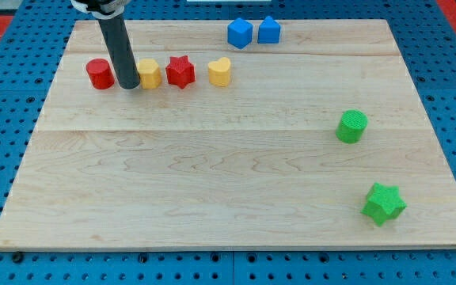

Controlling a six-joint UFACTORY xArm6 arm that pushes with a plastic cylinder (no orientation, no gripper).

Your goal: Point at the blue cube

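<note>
The blue cube (240,33) sits near the view's top, a little right of centre, with a second blue block (269,30) of a house-like shape touching or nearly touching its right side. My tip (130,85) is at the view's upper left, between a red cylinder (100,74) on its left and a yellow block (149,74) on its right, close to both. The tip is far to the left of the blue cube and lower in the view.
A red star (180,71) and a yellow heart (220,71) continue the row to the right of the tip. A green cylinder (352,126) and a green star (384,203) lie at the view's right. The wooden board (212,182) sits on a blue pegboard.
</note>
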